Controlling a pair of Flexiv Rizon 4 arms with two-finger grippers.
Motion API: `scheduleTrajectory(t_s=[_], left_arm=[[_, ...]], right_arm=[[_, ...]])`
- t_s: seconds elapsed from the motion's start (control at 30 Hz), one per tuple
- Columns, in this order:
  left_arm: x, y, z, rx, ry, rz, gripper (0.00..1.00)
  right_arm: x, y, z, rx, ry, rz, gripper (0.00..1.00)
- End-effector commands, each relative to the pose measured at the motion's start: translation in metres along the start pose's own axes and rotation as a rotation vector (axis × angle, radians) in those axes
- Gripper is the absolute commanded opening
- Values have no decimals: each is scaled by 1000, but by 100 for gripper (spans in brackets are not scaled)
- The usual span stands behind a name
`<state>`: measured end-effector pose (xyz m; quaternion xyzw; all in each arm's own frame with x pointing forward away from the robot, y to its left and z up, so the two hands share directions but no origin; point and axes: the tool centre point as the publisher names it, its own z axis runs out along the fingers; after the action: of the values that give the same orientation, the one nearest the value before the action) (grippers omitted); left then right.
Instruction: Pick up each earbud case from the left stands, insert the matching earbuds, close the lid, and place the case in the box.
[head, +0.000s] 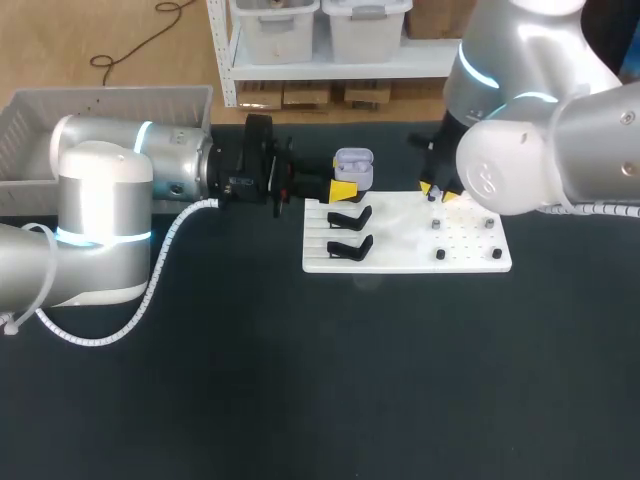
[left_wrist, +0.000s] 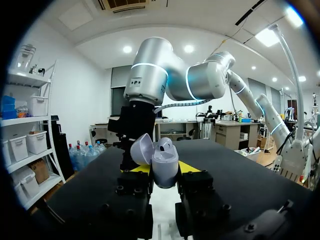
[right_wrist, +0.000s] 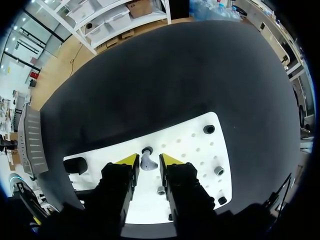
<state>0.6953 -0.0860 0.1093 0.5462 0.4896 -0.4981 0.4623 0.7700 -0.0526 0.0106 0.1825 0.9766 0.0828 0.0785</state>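
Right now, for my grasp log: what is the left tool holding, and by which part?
The open case, clamped at its lower body in the left tool.

brightly and evenly lit from overhead. washed almost to glare on the white board (head: 470, 250), dull and dark across the matte table (head: 300, 380) around it. faintly shadowed along the board's near edge. glossy with highlights on the left arm (head: 110, 160) and right arm (head: 540, 150) flanking the board, and on the case (head: 353, 165) just behind it.

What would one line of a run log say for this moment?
left gripper: shut on open case | right gripper: at earbud on white board
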Motion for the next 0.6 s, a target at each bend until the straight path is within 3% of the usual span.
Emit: scheduleTrajectory(t_s=[0.03, 0.2, 0.37, 0.6], left_arm=[[1, 0, 0, -2, -2, 2, 0], [1, 0, 0, -2, -2, 2, 0], [1, 0, 0, -2, -2, 2, 0], [1, 0, 0, -2, -2, 2, 0]], right_arm=[[1, 0, 0, 4, -4, 1, 25], [0, 0, 1, 7, -1, 2, 21], [0, 0, 1, 9, 0, 4, 0], [4, -3, -4, 9, -4, 7, 0]])
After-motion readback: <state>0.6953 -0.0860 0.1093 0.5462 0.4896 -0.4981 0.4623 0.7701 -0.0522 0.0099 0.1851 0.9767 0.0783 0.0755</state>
